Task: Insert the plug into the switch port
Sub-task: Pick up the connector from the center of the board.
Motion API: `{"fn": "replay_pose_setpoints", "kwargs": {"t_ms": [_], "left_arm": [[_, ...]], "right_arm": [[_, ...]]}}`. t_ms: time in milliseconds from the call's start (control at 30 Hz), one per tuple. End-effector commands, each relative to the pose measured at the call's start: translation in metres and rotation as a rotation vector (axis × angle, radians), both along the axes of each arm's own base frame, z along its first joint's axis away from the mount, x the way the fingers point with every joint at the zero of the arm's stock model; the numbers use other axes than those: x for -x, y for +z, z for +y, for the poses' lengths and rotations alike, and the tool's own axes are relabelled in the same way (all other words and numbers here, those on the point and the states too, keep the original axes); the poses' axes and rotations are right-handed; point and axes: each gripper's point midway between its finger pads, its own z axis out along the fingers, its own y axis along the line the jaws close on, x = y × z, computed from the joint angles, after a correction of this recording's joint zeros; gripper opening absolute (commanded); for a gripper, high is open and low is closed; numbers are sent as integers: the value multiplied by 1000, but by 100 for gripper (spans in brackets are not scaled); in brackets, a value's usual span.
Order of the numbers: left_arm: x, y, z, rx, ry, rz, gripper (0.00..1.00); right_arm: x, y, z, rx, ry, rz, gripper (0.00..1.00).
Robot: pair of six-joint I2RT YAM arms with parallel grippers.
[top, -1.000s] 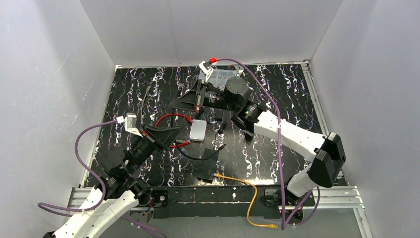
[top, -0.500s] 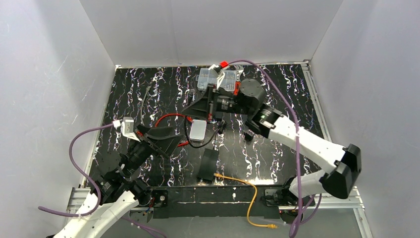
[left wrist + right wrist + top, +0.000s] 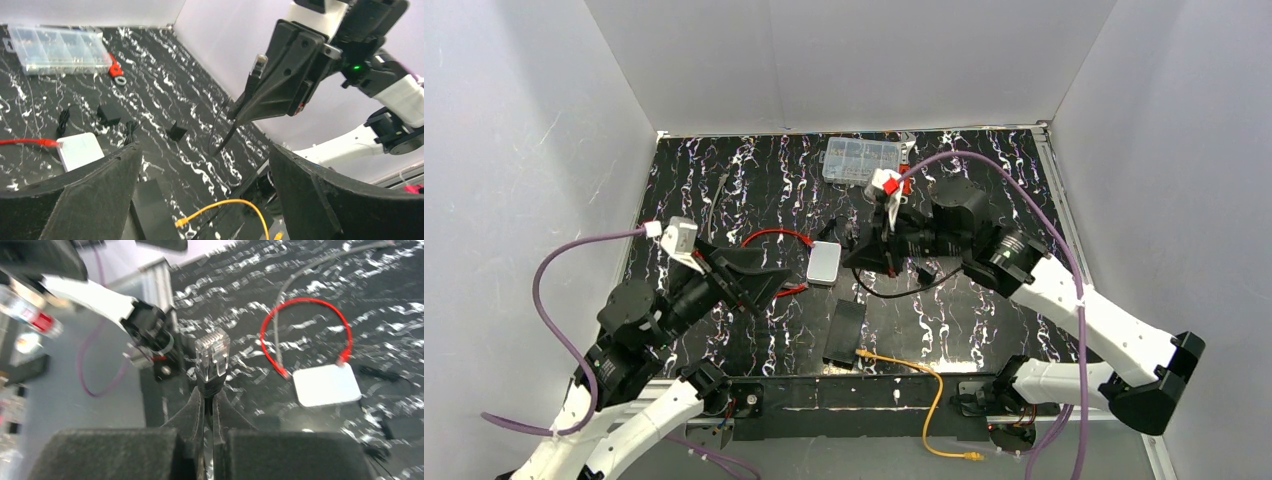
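Right gripper (image 3: 207, 399): clamped on black cable's clear plastic connector (image 3: 212, 356). Left gripper (image 3: 202, 156): fingers wide apart. Thin orange cable's orange plug (image 3: 862, 354): on marbled black table (image 3: 754, 180), beside flat black box (image 3: 844, 332).

1. The table (image 3: 984, 310) is black, marbled with white and purple streaks.
2. The cable (image 3: 934, 385) by the near edge is orange.
3. The wire (image 3: 774, 236) is red; the box (image 3: 824, 264) it reaches is white-grey.
4. The switch (image 3: 845, 330) is plain black.
5. The organiser (image 3: 859, 160) at the far edge is clear.
6. The right gripper (image 3: 209, 392) is black; its connector (image 3: 212, 355) is clear, on a black lead (image 3: 894, 295).
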Motion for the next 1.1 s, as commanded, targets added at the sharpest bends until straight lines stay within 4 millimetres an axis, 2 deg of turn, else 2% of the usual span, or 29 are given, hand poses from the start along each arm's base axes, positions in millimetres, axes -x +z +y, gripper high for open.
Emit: {"fn": "replay_pose_setpoints", "kwargs": {"t_ms": [0,200,433,667,1067], "left_arm": [[2,-15,-7,-131,-49,76,98],[1,-27,-18,-208,-103,136,98],[17,-29,-33,-277,-256,163,98],[34,-36,-45,-316,-405,195,98],[31,-51,-52,-367,-444,242,98]], "right_arm": [[-8,-32,-31,167,-45,-255,1],[-6,-55,-39,263,-29,-379,1],[12,-71,-36,334,92,-480,1],[26,-70,-19,369,175,-479,1],[38,-57,6,365,222,-393,1]]}}
